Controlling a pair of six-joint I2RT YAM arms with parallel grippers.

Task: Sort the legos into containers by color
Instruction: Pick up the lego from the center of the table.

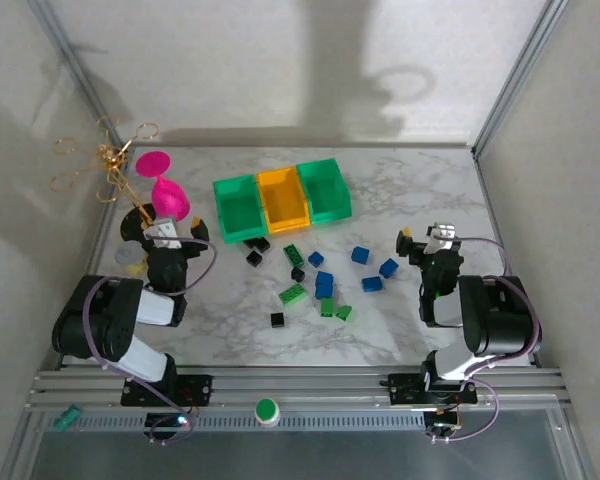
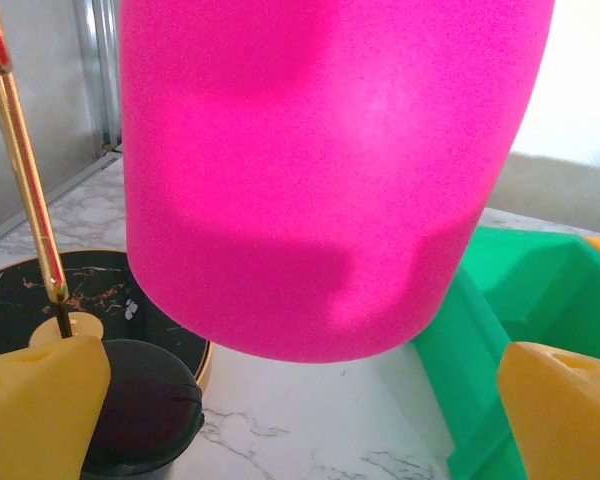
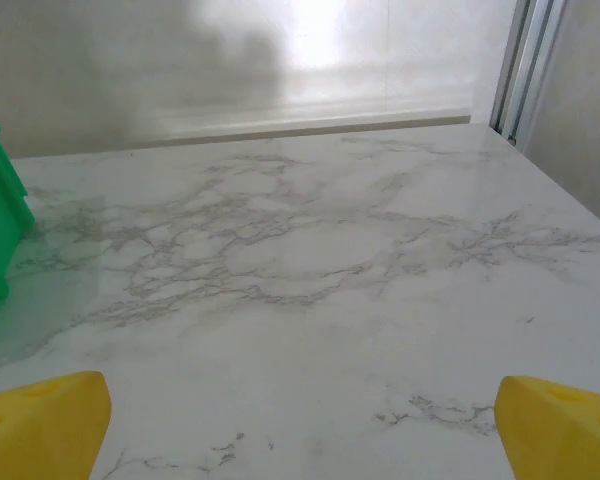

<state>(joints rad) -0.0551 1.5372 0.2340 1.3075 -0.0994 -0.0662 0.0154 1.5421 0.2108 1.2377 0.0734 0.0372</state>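
**Bricks lie scattered below three bins while both arms hang with fingers spread**

Seen from overhead, a green bin (image 1: pixel 242 232), an orange bin (image 1: pixel 285 220) and a second green bin (image 1: pixel 332 212) stand in a touching row at the upper middle of the frame. The blue bricks (image 1: pixel 360 255), green bricks (image 1: pixel 292 294) and black bricks (image 1: pixel 277 320) lie loose on the marble surface (image 1: pixel 410 190) at the centre, just below the bins. Two of the black ones sit nearest the first green bin. At the left of the frame, the left arm's fingers (image 2: pixel 40 400) are spread wide and pinch nothing, with a pink goblet (image 2: pixel 320 170) looming close ahead beside a gold wire stand (image 1: pixel 110 160). At the right of the frame, the right arm's fingers (image 3: pixel 560 420) are likewise spread wide over bare marble, well apart from the bricks.
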